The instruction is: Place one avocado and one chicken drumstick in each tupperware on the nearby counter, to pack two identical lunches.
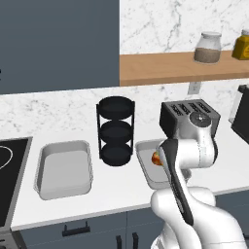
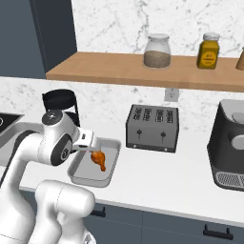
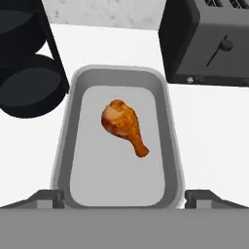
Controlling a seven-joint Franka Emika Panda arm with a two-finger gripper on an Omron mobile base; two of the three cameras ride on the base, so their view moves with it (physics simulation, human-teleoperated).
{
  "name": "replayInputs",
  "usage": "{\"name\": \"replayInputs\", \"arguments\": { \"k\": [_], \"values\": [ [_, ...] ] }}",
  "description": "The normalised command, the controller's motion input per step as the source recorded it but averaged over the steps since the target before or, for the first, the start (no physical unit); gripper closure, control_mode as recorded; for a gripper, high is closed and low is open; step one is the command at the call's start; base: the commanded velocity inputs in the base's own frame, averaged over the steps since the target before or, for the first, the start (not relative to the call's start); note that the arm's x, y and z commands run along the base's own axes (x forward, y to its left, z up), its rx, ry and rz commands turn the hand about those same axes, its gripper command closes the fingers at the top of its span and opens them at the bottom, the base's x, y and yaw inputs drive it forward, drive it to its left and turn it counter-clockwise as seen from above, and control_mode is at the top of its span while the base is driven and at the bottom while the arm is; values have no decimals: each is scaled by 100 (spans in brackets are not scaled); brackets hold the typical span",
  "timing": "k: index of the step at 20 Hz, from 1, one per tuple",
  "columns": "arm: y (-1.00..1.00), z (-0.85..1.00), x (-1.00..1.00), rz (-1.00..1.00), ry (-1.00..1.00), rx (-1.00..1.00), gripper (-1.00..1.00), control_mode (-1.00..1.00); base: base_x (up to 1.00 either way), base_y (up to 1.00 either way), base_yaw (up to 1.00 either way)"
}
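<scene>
The long white tabletop (image 1: 121,187) runs above slate-blue cabinet fronts, and on it sit two shallow grey rectangular tupperware trays. The left tray (image 1: 63,169) sits bare by the black cooktop, well apart from the arm. The right tray (image 2: 76,174) lies between a black three-tier round rack (image 1: 115,130) and a dark four-slot toaster (image 2: 152,127), and the white arm leans over it.

Inside that right tray lies one browned chicken drumstick (image 3: 124,124), resting loose on the tray floor, roughly at the middle. In the hand view its fat end points up and left, toward the rack, and its thin bone end runs down and right, so the long axis sits on a diagonal across the tray.

The end effector (image 3: 124,199) hangs directly above the near end of this tray with its two dark tips spread wide, one at each side wall, gripping nothing. The drumstick lies straight ahead of it and below.

I see no avocado on the tabletop, so I judge the coming move leads away from this tray to fetch one.
</scene>
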Motion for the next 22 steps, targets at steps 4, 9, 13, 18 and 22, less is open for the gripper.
{"name": "replayInputs", "arguments": {
  "k": [4, 9, 13, 18, 22],
  "values": [
    [-1, 39, -100, -4, -11, 13, -100, -100, 0, 0, 0],
    [0, -14, -100, 0, -6, 0, -100, -100, 0, 0, 0],
    [3, -47, -100, 0, -14, 0, -100, -100, 0, 0, 0],
    [4, -22, -40, 0, -5, -1, -100, 100, -59, 5, 0],
    [0, 0, 0, 0, 0, 0, -100, 100, -90, 0, 0]
  ]
}}
